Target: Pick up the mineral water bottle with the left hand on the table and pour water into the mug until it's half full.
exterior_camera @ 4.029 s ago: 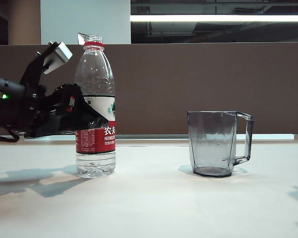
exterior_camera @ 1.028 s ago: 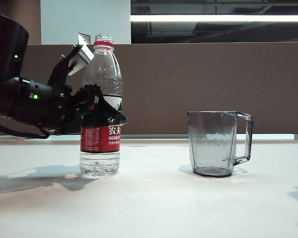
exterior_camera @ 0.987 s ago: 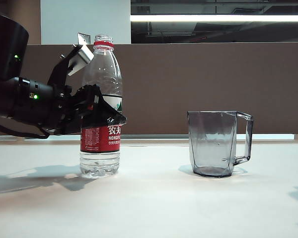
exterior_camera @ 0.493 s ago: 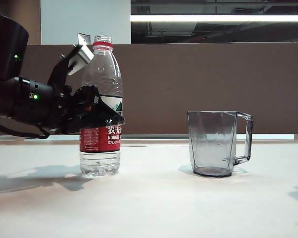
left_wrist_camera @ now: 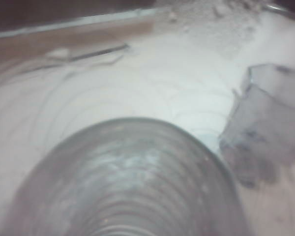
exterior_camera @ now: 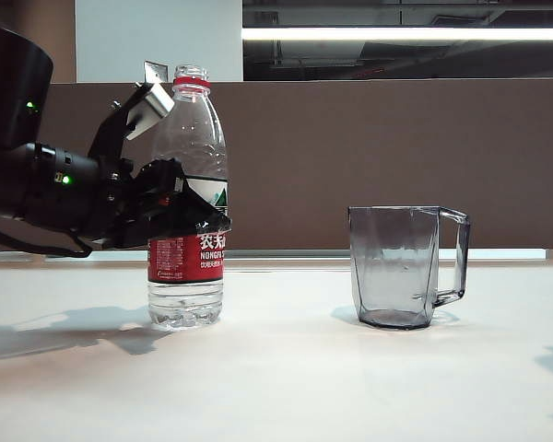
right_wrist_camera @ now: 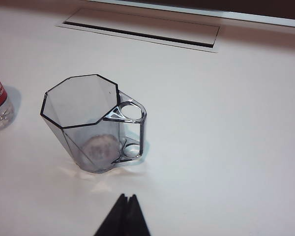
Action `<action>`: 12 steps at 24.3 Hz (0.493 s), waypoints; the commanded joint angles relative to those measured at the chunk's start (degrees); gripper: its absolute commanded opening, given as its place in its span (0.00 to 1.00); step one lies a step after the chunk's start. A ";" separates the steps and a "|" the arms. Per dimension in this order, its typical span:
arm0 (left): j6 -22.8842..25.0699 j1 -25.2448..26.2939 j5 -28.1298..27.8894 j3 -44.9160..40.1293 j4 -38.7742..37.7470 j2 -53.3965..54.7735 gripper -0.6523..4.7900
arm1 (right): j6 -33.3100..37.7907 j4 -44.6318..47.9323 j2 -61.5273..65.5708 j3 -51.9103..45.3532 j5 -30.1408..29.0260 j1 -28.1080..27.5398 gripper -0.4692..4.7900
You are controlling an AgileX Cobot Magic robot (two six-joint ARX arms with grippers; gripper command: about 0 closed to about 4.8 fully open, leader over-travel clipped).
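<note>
- On the table (exterior_camera: pixel 286 387), at nine o'clock of the mug (exterior_camera: pixel 401 267), the mineral water bottle (exterior_camera: pixel 188 198) stands upright.
- Left gripper (exterior_camera: pixel 180 212) clamps its label band.
- Right gripper (right_wrist_camera: pixel 123 216), fingertips pressed together, hovers near the mug.

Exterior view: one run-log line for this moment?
left end effector: shut on mineral water bottle, standing on table | mug: empty, upright | right end effector: shut, off to the side of mug

The tall clear plastic mineral water bottle (exterior_camera: pixel 186 198) is standing upright on the wide white table (exterior_camera: pixel 286 378), at exterior-view left. The black left gripper (exterior_camera: pixel 180 214) is sitting around its middle. The clear faceted mug (exterior_camera: pixel 404 266) is standing well apart, to the right. The right gripper (right_wrist_camera: pixel 123 216) is hanging near the mug.
</note>
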 commanded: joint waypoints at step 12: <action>-0.42 -0.13 0.39 3.39 -0.37 -1.92 0.61 | -0.02 0.87 -0.07 0.37 0.04 0.02 0.08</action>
